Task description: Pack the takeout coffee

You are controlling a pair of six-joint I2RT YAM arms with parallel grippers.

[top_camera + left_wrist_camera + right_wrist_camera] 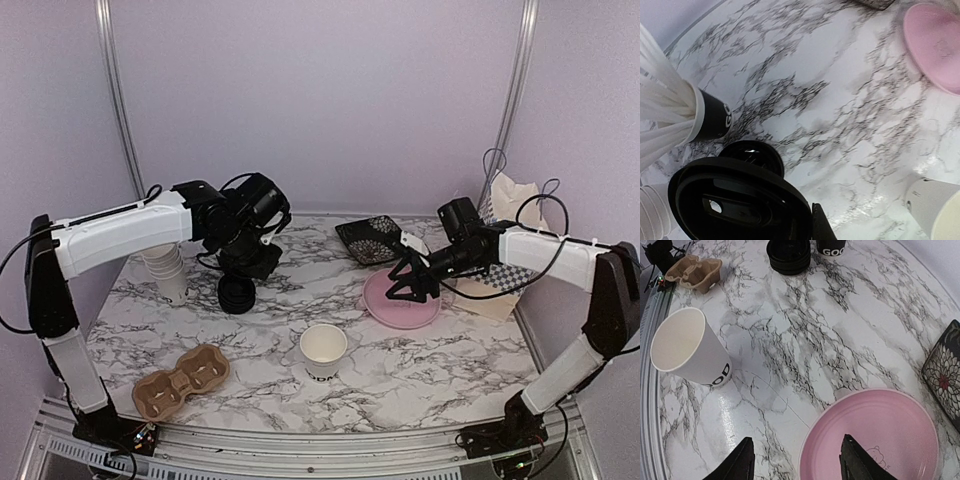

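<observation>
Left gripper (247, 262) jaws pinch a black lid (740, 202) above the lid stack (237, 294); right gripper (797, 460) jaws stand spread over the pink plate (890, 425).

1. L arm (120, 235): rises from near-left corner of table (400, 370), forearm approx level, reaching twd rear-left.
2. L gripper (246, 262): wrist bent down, jaws closed on black lid (735, 200).
3. R arm (550, 255): comes in from right edge, forearm sloping down twd centre.
4. R gripper (405, 288): well above table, jaws apart, both fingers (742, 462) in wrist view.
</observation>
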